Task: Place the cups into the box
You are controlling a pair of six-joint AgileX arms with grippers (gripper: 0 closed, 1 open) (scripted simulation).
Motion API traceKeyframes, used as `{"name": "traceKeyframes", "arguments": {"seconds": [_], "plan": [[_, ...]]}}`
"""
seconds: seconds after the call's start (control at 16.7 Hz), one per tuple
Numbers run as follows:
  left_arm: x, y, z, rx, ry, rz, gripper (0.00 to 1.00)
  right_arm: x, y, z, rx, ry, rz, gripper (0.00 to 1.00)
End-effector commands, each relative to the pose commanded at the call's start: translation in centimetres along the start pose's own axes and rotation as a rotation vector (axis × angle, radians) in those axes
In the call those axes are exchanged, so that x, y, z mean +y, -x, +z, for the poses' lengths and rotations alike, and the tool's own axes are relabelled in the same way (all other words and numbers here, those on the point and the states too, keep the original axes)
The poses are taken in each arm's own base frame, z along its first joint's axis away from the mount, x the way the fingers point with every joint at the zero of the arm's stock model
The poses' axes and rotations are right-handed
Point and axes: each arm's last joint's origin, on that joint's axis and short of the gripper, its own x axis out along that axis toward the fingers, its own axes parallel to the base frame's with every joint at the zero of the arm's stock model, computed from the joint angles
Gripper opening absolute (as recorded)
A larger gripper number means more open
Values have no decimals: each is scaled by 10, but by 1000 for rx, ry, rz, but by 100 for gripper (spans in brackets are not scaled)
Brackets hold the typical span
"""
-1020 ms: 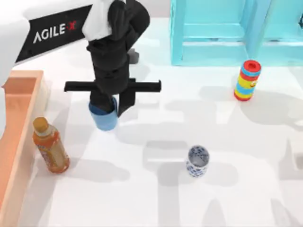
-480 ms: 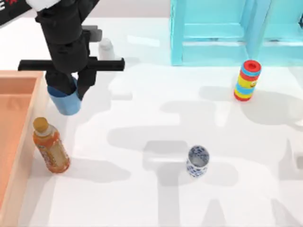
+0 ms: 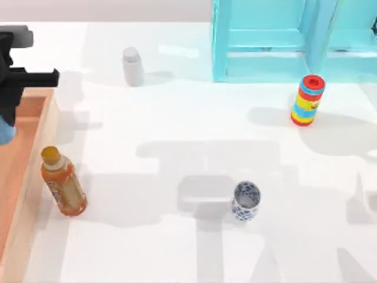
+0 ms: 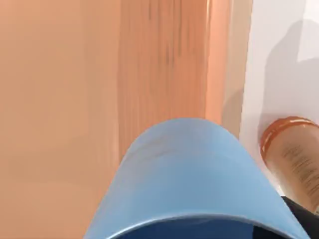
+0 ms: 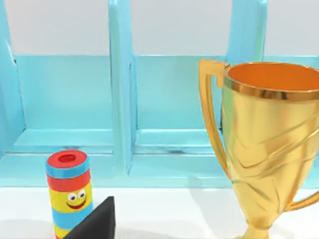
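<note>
My left gripper is at the far left edge of the top view, shut on the plain blue cup. The left wrist view shows the blue cup hanging above the floor of the orange-brown box, just inside its light rim. The white cup with the blue floral pattern stands upright on the table right of centre, near the front. The box runs along the table's left side. My right gripper appears as a dark wedge in the right wrist view, facing the shelf.
An orange drink bottle stands just outside the box's rim. A small grey-white bottle is at the back left. A striped cylinder stands before the turquoise shelf. A gold trophy is close to the right wrist camera.
My left arm has carried the blue cup leftward from the table's left-centre to above the box. The grey-white bottle it covered is now in sight. The floral cup has not moved.
</note>
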Motion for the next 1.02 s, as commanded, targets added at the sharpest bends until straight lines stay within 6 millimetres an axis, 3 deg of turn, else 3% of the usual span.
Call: {"name": "traceKeyframes", "arguments": {"seconds": [0.12, 0.24, 0.48, 0.9, 1.02], "plan": [[44, 8, -29, 4, 15, 9, 0, 0, 0, 0, 0, 0, 0, 100], [71, 13, -62, 8, 23, 18, 0, 0, 0, 0, 0, 0, 0, 100], [83, 16, -112, 5, 15, 29, 0, 0, 0, 0, 0, 0, 0, 100], [80, 14, -119, 7, -13, 32, 0, 0, 0, 0, 0, 0, 0, 100], [81, 4, -118, 12, -19, 30, 0, 0, 0, 0, 0, 0, 0, 100]]}}
